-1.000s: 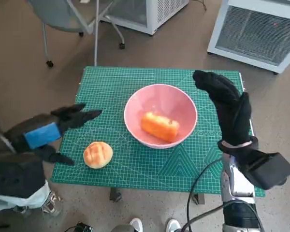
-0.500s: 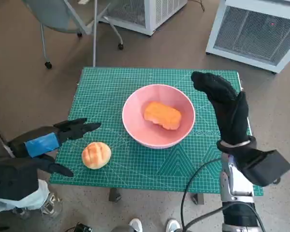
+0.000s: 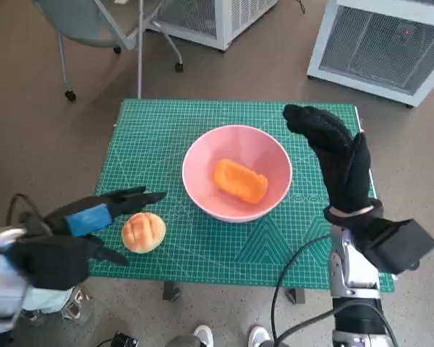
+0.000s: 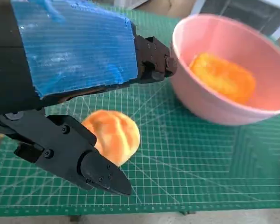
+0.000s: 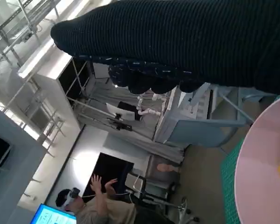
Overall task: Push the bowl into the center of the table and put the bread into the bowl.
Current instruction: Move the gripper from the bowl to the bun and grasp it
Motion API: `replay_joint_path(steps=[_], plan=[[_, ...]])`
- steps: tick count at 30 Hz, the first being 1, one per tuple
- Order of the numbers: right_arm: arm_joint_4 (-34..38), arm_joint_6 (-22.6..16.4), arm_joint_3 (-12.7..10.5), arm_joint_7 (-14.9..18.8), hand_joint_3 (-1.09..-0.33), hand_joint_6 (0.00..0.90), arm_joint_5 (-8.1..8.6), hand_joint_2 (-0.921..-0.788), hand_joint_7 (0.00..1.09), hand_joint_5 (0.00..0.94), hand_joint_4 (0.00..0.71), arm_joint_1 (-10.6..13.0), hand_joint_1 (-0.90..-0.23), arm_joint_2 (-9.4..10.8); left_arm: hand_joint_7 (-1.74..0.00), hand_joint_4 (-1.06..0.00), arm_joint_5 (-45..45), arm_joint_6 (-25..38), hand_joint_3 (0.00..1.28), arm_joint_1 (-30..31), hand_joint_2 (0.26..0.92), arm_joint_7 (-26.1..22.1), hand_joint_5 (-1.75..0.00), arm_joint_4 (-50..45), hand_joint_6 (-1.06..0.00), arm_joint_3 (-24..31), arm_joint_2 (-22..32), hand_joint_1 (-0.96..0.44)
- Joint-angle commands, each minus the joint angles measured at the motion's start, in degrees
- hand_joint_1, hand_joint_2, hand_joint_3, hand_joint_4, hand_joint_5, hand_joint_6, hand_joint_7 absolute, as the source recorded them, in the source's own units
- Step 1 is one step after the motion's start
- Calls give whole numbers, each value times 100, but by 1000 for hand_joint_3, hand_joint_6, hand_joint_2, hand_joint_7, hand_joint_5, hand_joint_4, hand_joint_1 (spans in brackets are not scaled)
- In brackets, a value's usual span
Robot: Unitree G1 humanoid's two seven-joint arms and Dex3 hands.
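A pink bowl (image 3: 202, 189) stands near the middle of the green cutting mat (image 3: 159, 130), with an orange loaf of bread (image 3: 239, 180) lying inside it. A round golden bun (image 3: 144, 231) sits on the mat near the front left corner. My left hand (image 3: 94, 220) hovers just left of the bun, fingers spread and holding nothing. The left wrist view shows the bun (image 4: 113, 136) between my black fingers (image 4: 95, 170) and the bowl (image 4: 210, 105) beyond. My gloved right hand (image 3: 336, 155) is raised beside the bowl's right rim, open.
A chair (image 3: 105, 25) stands behind the table at the left and white cabinets (image 3: 380, 43) at the right. Shoes of a person (image 3: 228, 337) show at the table's front edge. A person (image 5: 95, 205) sits far off in the right wrist view.
My left hand has moved down, closer to the bun. The loaf has shifted and settled inside the bowl. The right hand has stayed put.
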Motion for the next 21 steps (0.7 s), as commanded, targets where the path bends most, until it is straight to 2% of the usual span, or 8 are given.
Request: replay_joint_path(steps=[1,13,19,21], plan=[[38,65,-27,61,-768,-1,41,-921,541,0,208,70,-704,-30,-13,-112,345,-148,6,-94,750,262,0,275,-256,-273,-163,-245],[-27,70,-37,36,-769,-1,-2,-921,535,0,208,119,-704,-68,-20,-173,1598,180,8,-210,765,851,-17,638,-305,-940,-410,-160],[-17,57,-42,17,-769,-1,-34,-921,534,0,208,112,-704,-81,-57,-336,2267,612,13,-269,781,958,-32,558,-436,-1165,-415,-36],[-23,57,-42,8,-770,-1,-47,-921,533,0,208,115,-704,-81,-109,-453,2450,708,24,-279,804,1015,-45,544,-541,-1210,-412,23]])
